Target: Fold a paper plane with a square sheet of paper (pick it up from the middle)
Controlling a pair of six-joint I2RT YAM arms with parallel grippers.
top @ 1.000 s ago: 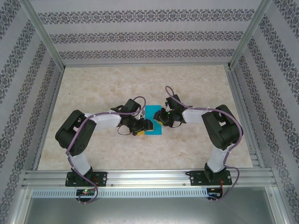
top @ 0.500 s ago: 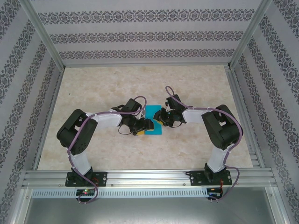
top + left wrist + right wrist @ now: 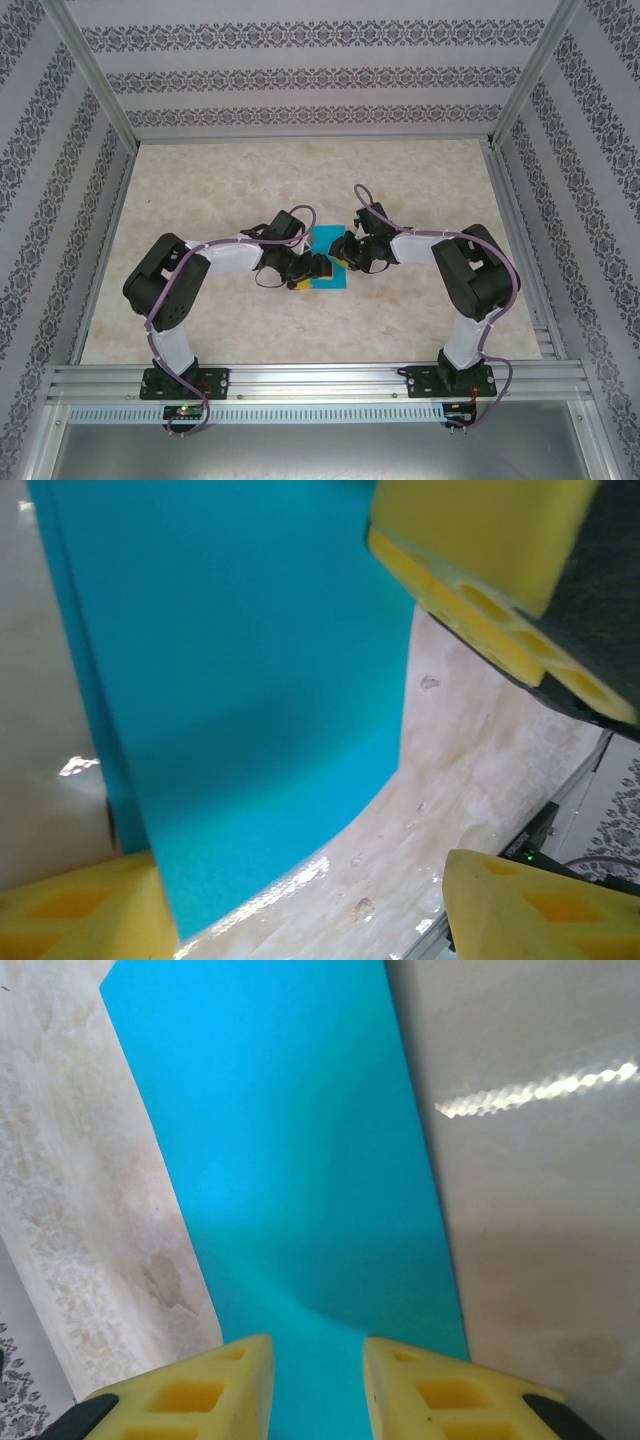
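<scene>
The teal-blue sheet of paper (image 3: pixel 322 240) lies on the table's middle as a narrow rectangle, flat apart from a slight bulge. In the left wrist view the paper (image 3: pixel 240 680) fills the upper left. My left gripper (image 3: pixel 315 270) sits low over its near left corner, open wide (image 3: pixel 320 880), one finger (image 3: pixel 70 915) by the paper's edge. My right gripper (image 3: pixel 342 255) reaches in from the right. Its yellow fingers (image 3: pixel 480 550) hang above the sheet. They stand a little apart (image 3: pixel 317 1360), with the paper (image 3: pixel 290 1140) showing between them.
The marble-patterned table top (image 3: pixel 220 190) spreads around the paper. Patterned walls enclose it on three sides, with metal posts at the corners. An aluminium rail (image 3: pixel 320 380) carrying both arm bases runs along the near edge.
My left gripper has crept a little to the right, further over the paper's near left corner. The right gripper and the paper have hardly moved.
</scene>
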